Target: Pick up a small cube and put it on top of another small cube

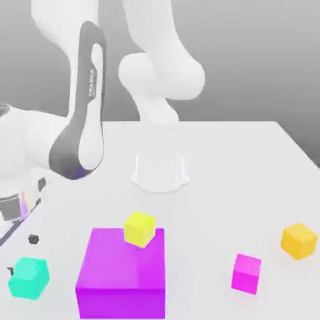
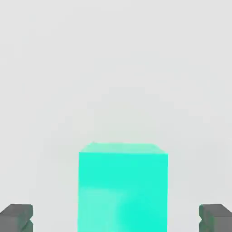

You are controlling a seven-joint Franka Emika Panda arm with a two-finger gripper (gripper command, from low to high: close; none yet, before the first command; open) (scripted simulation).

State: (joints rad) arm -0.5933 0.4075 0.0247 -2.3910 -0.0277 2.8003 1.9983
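Hand view, nearest first: two grey fingertips (image 2: 17, 217) in the lower corners of the frame, spread wide and released, nothing clamped. Gripper (image 2: 116, 218) centred over the small turquoise cube (image 2: 123, 188), which stands between the fingertips with clear gaps on both sides, touching neither. Pale table (image 2: 116, 68) beyond the cube, bare up to the top of the frame.

Exterior view, from the bottom edge back: small turquoise cube (image 1: 28, 278) in the lower left corner, resting on the white table (image 1: 250, 162). One dark fingertip (image 1: 33, 239) just above it, another at the cube's left edge, both apart from its faces as far as can be told. Big purple block (image 1: 122, 275) at the lower centre, near the turquoise cube but apart from it. Small yellow cube (image 1: 139, 229) perched on the purple block's far top edge. Small pink cube (image 1: 247, 273) lower right, alone on the table. Small orange cube (image 1: 298, 240) further right, near the frame's edge, well apart from the pink one. No containers anywhere on the table. White arm (image 1: 81, 125) reaching down the left side; its round base (image 1: 160, 172) at the middle of the frame, behind all the cubes.
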